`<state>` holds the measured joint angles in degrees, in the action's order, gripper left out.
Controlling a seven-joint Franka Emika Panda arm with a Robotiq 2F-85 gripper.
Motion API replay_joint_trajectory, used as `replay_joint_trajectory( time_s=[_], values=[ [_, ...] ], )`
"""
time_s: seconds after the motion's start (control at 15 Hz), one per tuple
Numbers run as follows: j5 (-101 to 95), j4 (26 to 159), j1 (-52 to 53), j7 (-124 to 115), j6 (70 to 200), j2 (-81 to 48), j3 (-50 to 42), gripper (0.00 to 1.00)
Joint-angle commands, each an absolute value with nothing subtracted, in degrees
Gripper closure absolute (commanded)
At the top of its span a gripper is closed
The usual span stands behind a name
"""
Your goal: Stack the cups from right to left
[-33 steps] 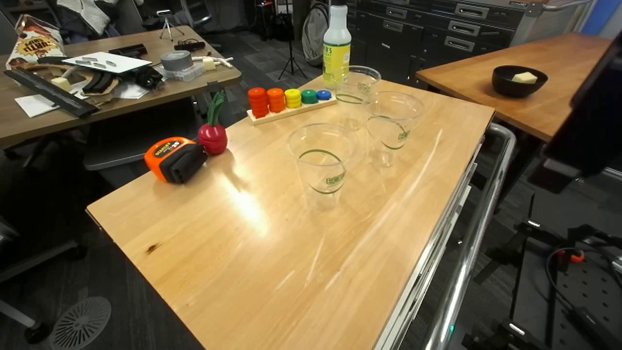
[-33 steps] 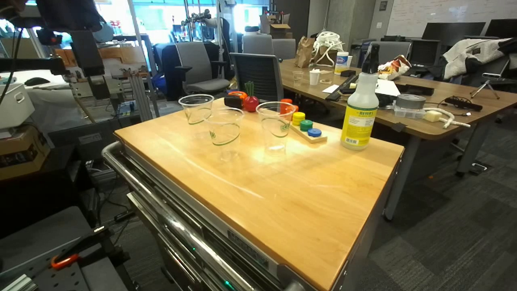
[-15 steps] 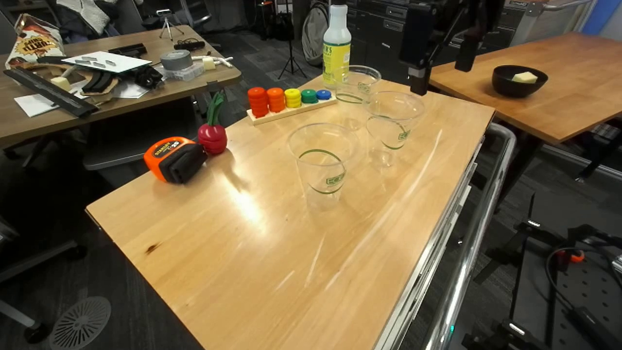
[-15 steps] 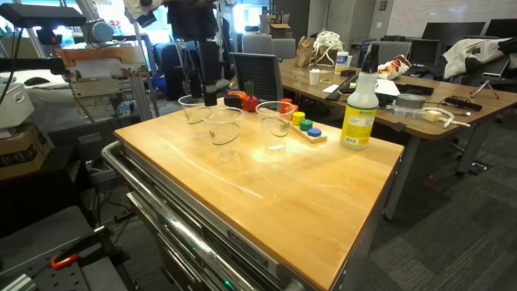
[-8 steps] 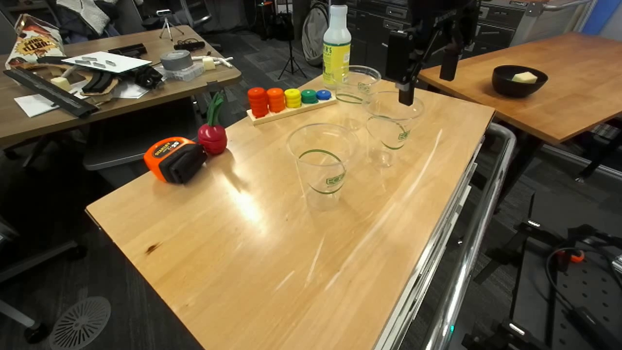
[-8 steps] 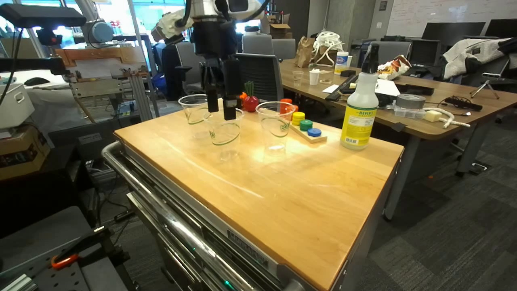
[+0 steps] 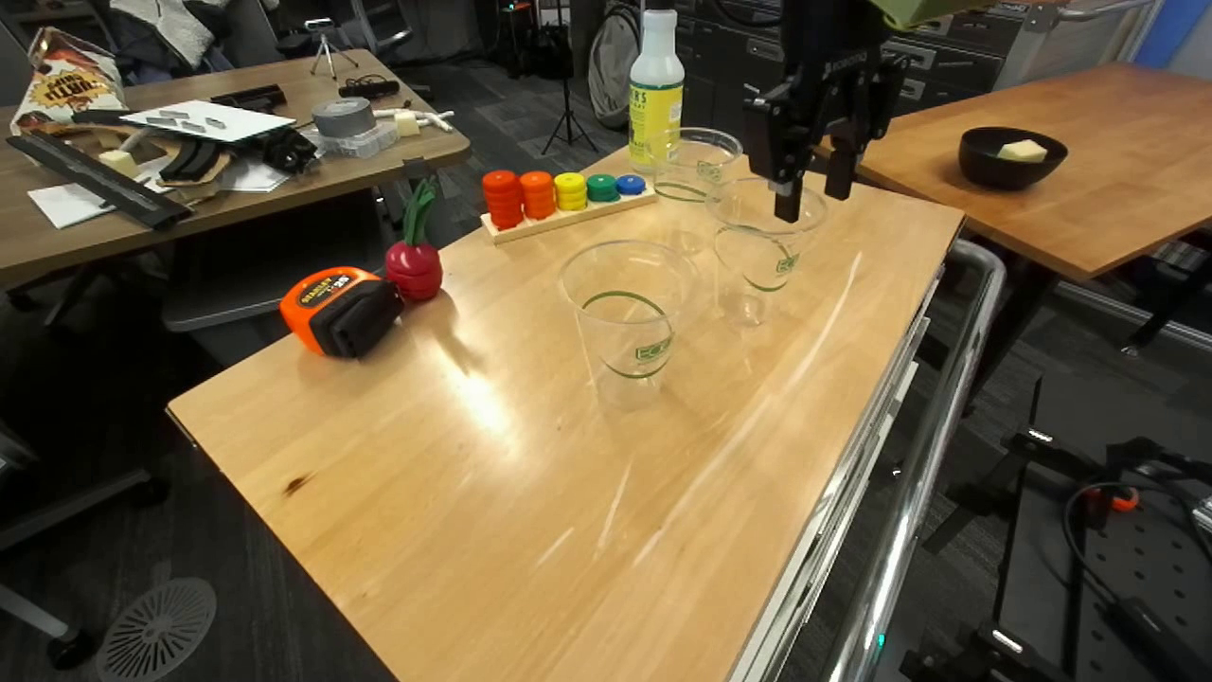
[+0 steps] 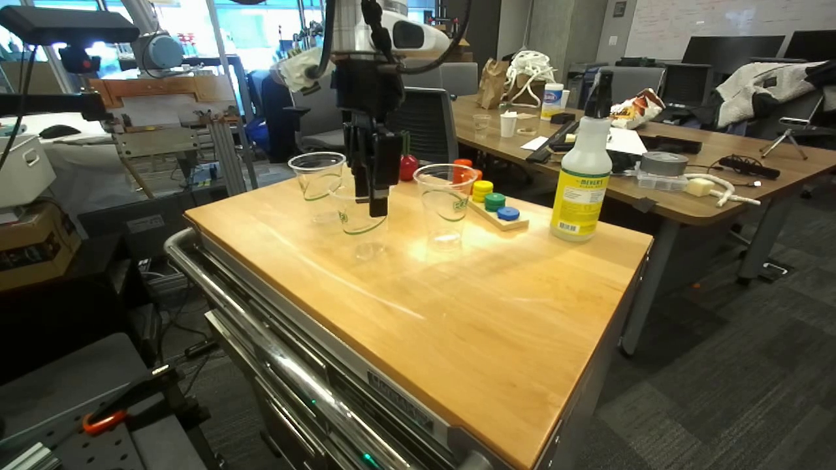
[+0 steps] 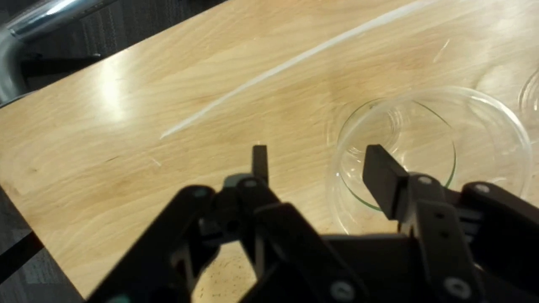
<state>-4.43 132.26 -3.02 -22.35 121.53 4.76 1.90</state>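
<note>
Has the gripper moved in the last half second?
Yes: in an exterior view the gripper has shifted down and slightly rightward in the image, towards the yellow-green bottle, which stands where it was.

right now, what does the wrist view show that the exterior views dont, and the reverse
Only the wrist view: a steep look down into the cup nearest the metal rail, its mouth nearly round.

Only the exterior views: the spray bottle, the cup nearest it, the coloured discs and the red radish-like object.

Both share: the gripper, the wooden tabletop with its pale streak, the rail and the cup nearest it, and another cup, which the wrist view catches only partly.
</note>
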Motion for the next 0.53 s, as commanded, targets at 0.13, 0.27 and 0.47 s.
replay_joint_trajectory(
  time_s=[0.13,0.27,0.47],
  values=[
    [1.22,130.95,-2.02,-21.06,123.14,3.55,1.22,0.86],
    [1.58,131.19,-1.74,-21.11,123.09,3.35,1.41,0.94],
    [2.57,131.00,-1.49,-21.36,121.83,3.48,1.35,0.93]
  ],
)
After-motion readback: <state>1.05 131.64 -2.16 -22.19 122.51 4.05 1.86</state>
